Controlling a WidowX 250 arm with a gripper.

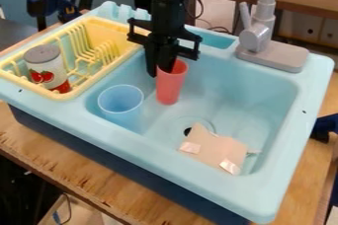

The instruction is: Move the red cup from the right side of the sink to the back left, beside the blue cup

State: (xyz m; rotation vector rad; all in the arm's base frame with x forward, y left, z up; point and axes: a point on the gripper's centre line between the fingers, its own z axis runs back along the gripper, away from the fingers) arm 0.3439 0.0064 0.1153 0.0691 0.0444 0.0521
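The black gripper (158,72) points down over the left half of the light blue sink, shut on the near-left rim of a red cup (172,85). One finger is outside the cup and the other goes into its mouth. The cup is roughly upright, leaning slightly; whether its base touches the sink floor I cannot tell. A light blue cup (121,106) stands to the lower left, apart from the red one. Near the drain, a beige flat piece (214,151) with shiny patches lies on the sink floor.
Left of the basin, a yellow dish rack (79,89) holds a can with a grey lid (46,66). A grey faucet (256,36) rises behind the basin. The sink rim (165,167) surrounds the work area on a wooden table (66,162).
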